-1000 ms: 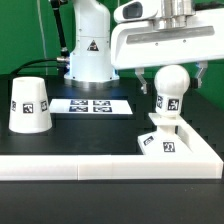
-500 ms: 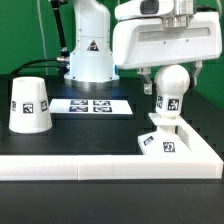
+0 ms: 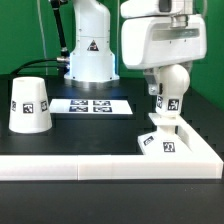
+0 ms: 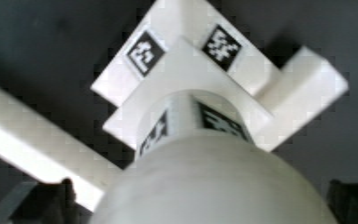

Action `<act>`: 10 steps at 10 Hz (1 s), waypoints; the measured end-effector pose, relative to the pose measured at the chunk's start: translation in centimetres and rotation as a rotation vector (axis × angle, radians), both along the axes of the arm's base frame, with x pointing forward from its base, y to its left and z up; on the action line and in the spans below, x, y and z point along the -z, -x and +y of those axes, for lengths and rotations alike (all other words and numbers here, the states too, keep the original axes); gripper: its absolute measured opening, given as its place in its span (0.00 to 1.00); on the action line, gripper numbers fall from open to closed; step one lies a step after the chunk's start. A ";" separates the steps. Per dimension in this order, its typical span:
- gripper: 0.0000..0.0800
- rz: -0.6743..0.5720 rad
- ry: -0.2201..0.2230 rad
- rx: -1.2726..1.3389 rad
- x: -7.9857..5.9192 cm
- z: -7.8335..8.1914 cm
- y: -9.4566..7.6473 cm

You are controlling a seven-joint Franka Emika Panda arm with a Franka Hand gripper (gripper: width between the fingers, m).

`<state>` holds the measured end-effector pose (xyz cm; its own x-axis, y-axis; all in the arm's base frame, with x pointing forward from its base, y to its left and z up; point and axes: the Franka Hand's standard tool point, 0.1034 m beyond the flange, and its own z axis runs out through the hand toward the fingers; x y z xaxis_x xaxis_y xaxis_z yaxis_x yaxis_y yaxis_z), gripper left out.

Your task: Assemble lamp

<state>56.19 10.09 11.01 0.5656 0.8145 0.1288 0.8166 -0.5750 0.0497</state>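
Hand [image 3: 170, 88] further toward exterior view's right, spread about bulb [image 3: 168, 90] (upright on base [image 3: 160, 142]).

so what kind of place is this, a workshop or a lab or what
Most likely a robotics lab test bench. A white robot arm base stands on a black table, a marker board printed with square tags lies flat on it, and the lamp parts, such as the shade, carry tags too.

A robotics lab: black table [image 3: 70, 148] with marker board [image 3: 94, 105], tagged parts, green backdrop [image 3: 25, 35].
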 end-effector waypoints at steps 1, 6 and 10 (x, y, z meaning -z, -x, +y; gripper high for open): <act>0.87 -0.008 0.030 -0.127 0.0 -0.1 0.0; 0.87 -0.034 0.131 -0.512 0.0 -0.4 -0.3; 0.87 -0.040 0.166 -0.600 0.1 0.4 -0.6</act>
